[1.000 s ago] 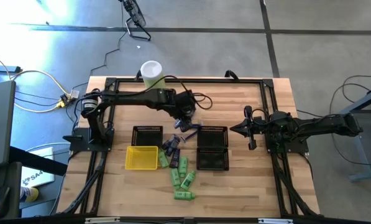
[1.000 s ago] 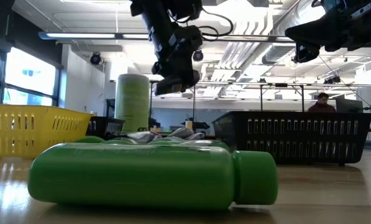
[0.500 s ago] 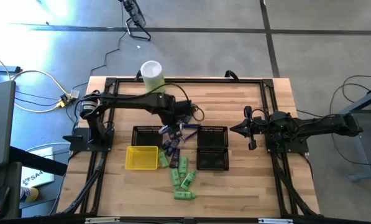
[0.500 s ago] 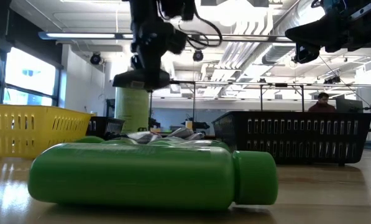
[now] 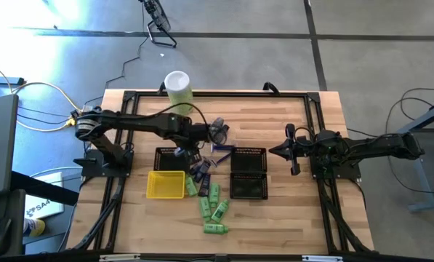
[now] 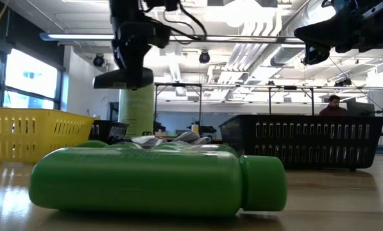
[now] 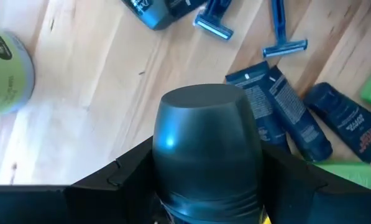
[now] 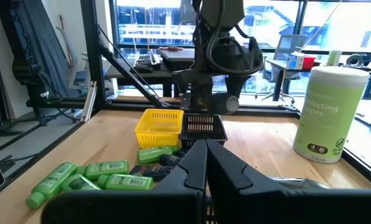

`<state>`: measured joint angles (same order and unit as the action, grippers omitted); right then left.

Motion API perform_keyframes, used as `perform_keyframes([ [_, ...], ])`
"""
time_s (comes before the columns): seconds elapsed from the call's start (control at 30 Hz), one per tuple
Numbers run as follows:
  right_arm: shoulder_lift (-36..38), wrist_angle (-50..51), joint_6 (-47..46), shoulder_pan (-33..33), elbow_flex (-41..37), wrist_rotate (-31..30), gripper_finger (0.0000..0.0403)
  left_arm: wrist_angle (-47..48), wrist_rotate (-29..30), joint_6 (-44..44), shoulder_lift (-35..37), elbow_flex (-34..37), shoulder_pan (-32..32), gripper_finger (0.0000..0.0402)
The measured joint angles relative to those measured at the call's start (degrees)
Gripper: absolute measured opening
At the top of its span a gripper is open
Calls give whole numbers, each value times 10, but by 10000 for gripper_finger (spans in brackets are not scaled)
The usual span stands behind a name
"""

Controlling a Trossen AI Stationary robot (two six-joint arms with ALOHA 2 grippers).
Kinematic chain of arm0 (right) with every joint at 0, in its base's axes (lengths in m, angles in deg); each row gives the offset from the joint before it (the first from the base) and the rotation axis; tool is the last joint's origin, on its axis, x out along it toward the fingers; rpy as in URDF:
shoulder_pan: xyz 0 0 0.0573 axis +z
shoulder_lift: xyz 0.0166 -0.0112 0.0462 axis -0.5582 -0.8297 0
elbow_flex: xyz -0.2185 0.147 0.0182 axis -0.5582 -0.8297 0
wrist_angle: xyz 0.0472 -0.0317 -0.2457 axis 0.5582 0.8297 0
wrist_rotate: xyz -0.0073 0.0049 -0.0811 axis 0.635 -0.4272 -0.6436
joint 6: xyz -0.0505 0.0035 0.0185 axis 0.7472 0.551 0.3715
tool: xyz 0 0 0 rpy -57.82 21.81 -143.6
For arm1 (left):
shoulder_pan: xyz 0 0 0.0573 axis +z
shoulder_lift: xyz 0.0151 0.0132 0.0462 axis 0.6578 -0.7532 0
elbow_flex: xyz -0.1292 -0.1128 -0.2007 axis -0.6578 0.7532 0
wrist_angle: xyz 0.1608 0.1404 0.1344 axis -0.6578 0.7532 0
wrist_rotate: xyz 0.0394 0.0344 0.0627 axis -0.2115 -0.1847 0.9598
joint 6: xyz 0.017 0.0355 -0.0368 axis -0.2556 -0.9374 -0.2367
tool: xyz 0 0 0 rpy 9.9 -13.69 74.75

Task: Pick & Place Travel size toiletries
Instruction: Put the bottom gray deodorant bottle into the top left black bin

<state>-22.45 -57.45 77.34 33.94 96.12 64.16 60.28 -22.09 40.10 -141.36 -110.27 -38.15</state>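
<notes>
Beneath left tool [image 7: 207,186]: perhaps razors [image 7: 284,46].

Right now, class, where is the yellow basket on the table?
In the high view the yellow basket sits left of centre, just in front of the left black basket, with the green bottles to its right.

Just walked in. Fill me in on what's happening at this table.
The left claw holds a dark grey toiletry above the table, near the left black mesh basket. Green bottles, dark blue tubes and blue razors lie in a pile between the two black baskets. The yellow tray sits beside the pile. The right claw waits closed over the table's right side, holding nothing.
</notes>
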Motion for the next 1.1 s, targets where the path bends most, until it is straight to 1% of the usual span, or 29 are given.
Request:
perform_keyframes([
  [0.17, 0, -2, -1, 0, 0, 0, 2, -11, -7, 18, 40, 65, 0, 227],
  [0.37, 0, -2, -2, 0, 0, 0, 2, -54, -14, 30, 83, 144, 0, 227],
  [0.6, 0, -2, -2, 0, 0, 0, 2, -83, -55, 30, 102, 214, 0, 227],
  [0.73, 0, -2, -2, 0, 0, 0, 2, -104, -57, 30, 101, 243, 0, 227],
  [0.8, 0, -2, -2, 0, 0, 0, 2, -133, -58, 30, 101, 254, 0, 227],
  [0.93, 0, -2, -2, 0, 0, 0, 2, -163, -66, 30, 100, 272, 0, 227],
  [1.1, 0, -3, -2, 0, 0, 0, 2, -164, -66, 30, 100, 277, 0, 227],
])
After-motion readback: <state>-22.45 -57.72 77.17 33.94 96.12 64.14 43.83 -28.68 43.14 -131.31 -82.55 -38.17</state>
